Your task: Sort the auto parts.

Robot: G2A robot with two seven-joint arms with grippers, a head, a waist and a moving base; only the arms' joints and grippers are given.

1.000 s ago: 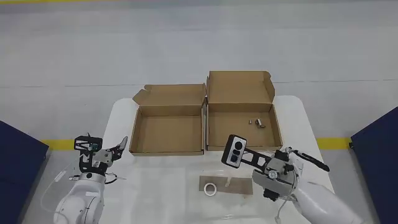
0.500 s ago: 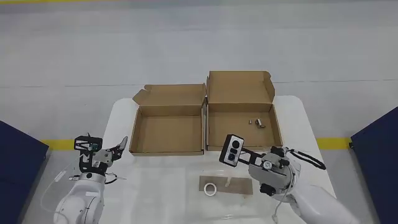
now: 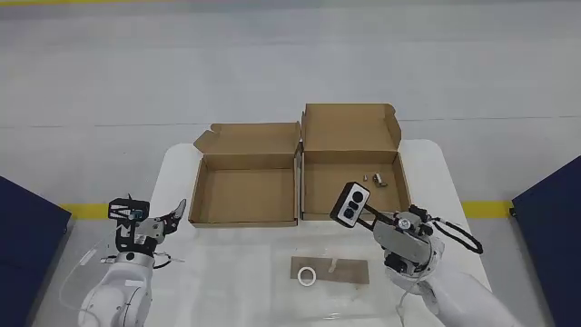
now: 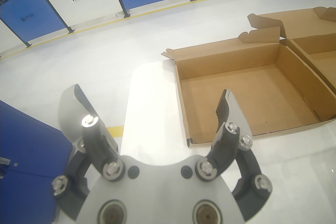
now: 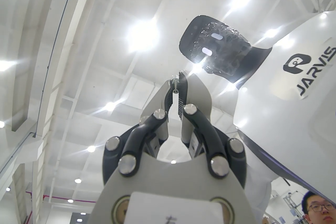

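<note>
My right gripper [image 5: 176, 84] points up at the ceiling, shut on a small metal screw [image 5: 174, 83] pinched at its fingertips. In the top view the right arm [image 3: 406, 245] hovers over the table's right front, just before the right cardboard box [image 3: 313, 191]. A few small metal parts [image 3: 374, 180] lie in that box. The left cardboard box [image 3: 201, 195] [image 4: 183, 104] is empty. My left gripper [image 4: 151, 91] [image 3: 162, 221] stands open with nothing in it, at the table's left edge, short of the left box.
A white ring [image 3: 307, 277] lies on a flat brown strip [image 3: 349, 272] near the table's front middle. Both boxes have lids folded back at the table's far side. Bare white tabletop [image 3: 227, 263] lies between the arms.
The right arm's wrist has turned and shifted right and toward the right box, holding the screw. The left arm has not moved.
</note>
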